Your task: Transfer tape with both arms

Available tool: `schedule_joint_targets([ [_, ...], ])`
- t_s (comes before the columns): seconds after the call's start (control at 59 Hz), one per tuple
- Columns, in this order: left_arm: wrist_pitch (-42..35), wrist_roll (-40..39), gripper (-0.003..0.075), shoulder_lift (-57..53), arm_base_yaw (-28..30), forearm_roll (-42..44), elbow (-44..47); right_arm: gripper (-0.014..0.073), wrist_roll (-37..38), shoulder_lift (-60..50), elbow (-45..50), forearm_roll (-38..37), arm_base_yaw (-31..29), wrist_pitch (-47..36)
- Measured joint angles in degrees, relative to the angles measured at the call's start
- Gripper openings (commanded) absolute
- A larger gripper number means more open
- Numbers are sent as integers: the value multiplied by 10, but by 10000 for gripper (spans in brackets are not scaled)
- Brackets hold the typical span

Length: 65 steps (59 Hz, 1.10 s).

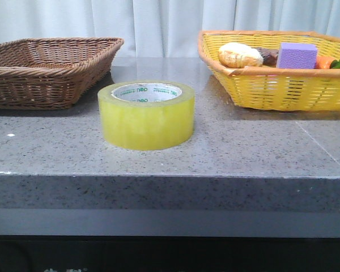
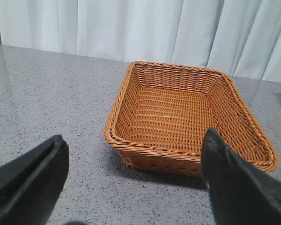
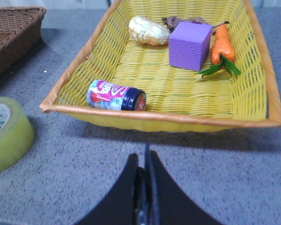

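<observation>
In the front view, the tape (image 1: 146,115) lay flat on the grey table (image 1: 243,158), core hole facing up, with nothing touching it. Taking the tape as the landmark, the brown basket (image 1: 48,71) stood behind it to the left and looked empty; the yellow basket (image 1: 283,85) stood behind it to the right, holding a purple block (image 1: 296,55) and some toy food. Neither arm showed in this view.

In the left wrist view, the left gripper (image 2: 131,180) hung with its jaws spread wide apart, nothing between them. Beyond the fingertips sat the brown basket (image 2: 187,117), empty inside. The tape did not appear here.

In the right wrist view, the right gripper (image 3: 145,187) had its fingers pressed together and held nothing. The tape (image 3: 7,133) sat at the picture's edge, off to one side of the fingers and apart from them. Just beyond the tape was the yellow basket (image 3: 159,115), which held a small can (image 3: 116,95) lying on its side, the purple block (image 3: 189,44), a carrot (image 3: 222,44) and a pale lumpy item (image 3: 149,30).

The task seemed to be at its very beginning, with the tape not yet picked up. The next move would likely call for one arm to reach over the tape, jaws opened wide enough to span its wall or rim.
</observation>
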Motion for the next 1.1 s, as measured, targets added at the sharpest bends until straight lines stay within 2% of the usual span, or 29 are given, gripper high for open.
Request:
schedule_joint_targets([
  [0.203,0,0,563,0,0,0,0,-69,0,-112,40,0,0,0],
  [0.407,7,0,563,2,0,-19,-3,-69,0,-126,41,0,0,-4],
  [0.61,104,40,563,59,-16,-48,-68,-69,0,-126,41,0,0,-4],
  [0.814,177,85,563,183,-89,-94,-146,-69,0,-126,41,0,0,-4],
  [1.102,209,88,563,368,-239,-102,-238,-69,0,-126,41,0,0,-4],
])
